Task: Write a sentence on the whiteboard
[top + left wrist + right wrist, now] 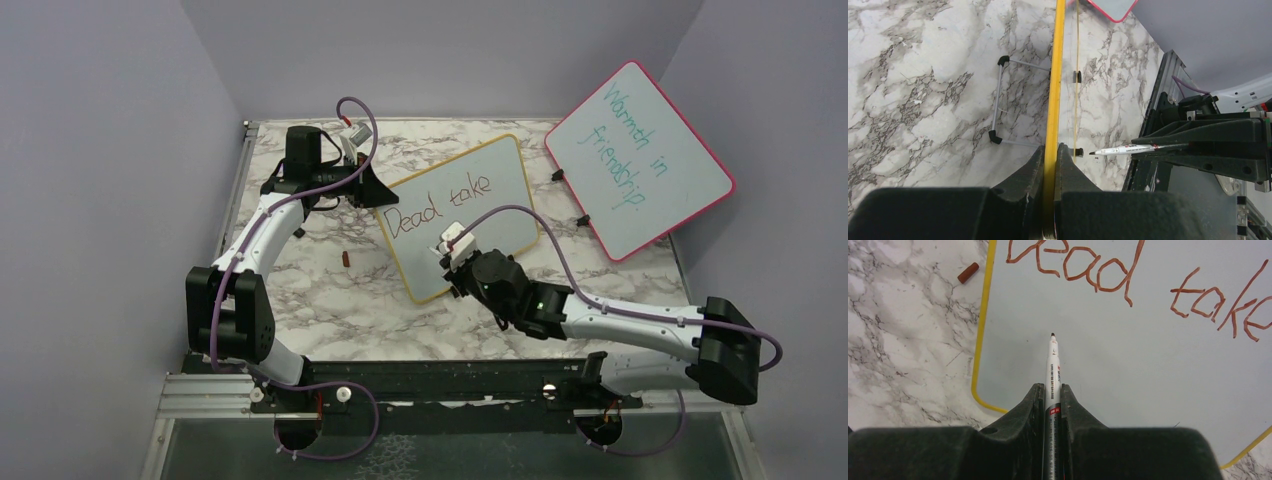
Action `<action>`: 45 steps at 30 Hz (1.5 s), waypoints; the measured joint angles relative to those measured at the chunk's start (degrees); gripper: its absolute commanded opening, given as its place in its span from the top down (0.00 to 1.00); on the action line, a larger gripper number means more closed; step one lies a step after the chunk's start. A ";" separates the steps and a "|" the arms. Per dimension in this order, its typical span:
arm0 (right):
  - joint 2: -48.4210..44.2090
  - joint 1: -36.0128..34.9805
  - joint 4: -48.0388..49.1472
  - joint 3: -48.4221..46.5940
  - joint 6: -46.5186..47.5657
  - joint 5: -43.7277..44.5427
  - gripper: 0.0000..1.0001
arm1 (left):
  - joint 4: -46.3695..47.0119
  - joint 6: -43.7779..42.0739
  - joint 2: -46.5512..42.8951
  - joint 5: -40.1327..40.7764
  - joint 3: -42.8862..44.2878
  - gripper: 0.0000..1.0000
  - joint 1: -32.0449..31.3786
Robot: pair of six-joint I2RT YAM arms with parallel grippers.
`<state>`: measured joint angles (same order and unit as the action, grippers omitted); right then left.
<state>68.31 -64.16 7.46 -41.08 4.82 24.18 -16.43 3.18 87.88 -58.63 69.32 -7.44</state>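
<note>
The whiteboard (500, 165) with a yellow frame stands tilted mid-table. On it the sentence (440, 205) reads "Dead take" in dark reddish marker, also seen in the right wrist view (1128, 280). My left gripper (375, 195) is shut on the board's upper-left frame edge (1054, 90), both fingers pressed on the yellow rim (1050, 150). My right gripper (1051, 390) is shut on a white marker (1052, 365). The uncapped tip points at the blank board surface (1148, 370) below "Dead". In the left wrist view, the marker (1128, 148) has a small gap between tip and board.
A pink-framed board (640, 160) with teal handwriting leans at the back right. A small reddish marker cap (346, 260) lies on the marble table left of the whiteboard (968, 273). A wire stand with black feet (998, 100) sits behind the board.
</note>
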 measured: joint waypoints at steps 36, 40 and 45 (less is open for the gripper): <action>10.36 -2.95 2.60 -7.21 3.17 4.92 0.99 | 0.00 0.02 0.00 0.00 0.00 1.00 0.00; 11.08 -2.97 2.43 -7.74 3.17 4.92 1.00 | 0.00 0.00 0.00 0.00 0.00 1.00 0.00; 11.69 -3.02 2.16 -8.57 3.19 4.92 0.99 | 0.00 0.00 0.00 0.02 0.00 1.00 0.00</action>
<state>80.01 -67.18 9.63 -49.65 8.01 29.10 -16.43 3.18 87.88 -58.61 69.32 -7.44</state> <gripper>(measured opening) 0.173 0.081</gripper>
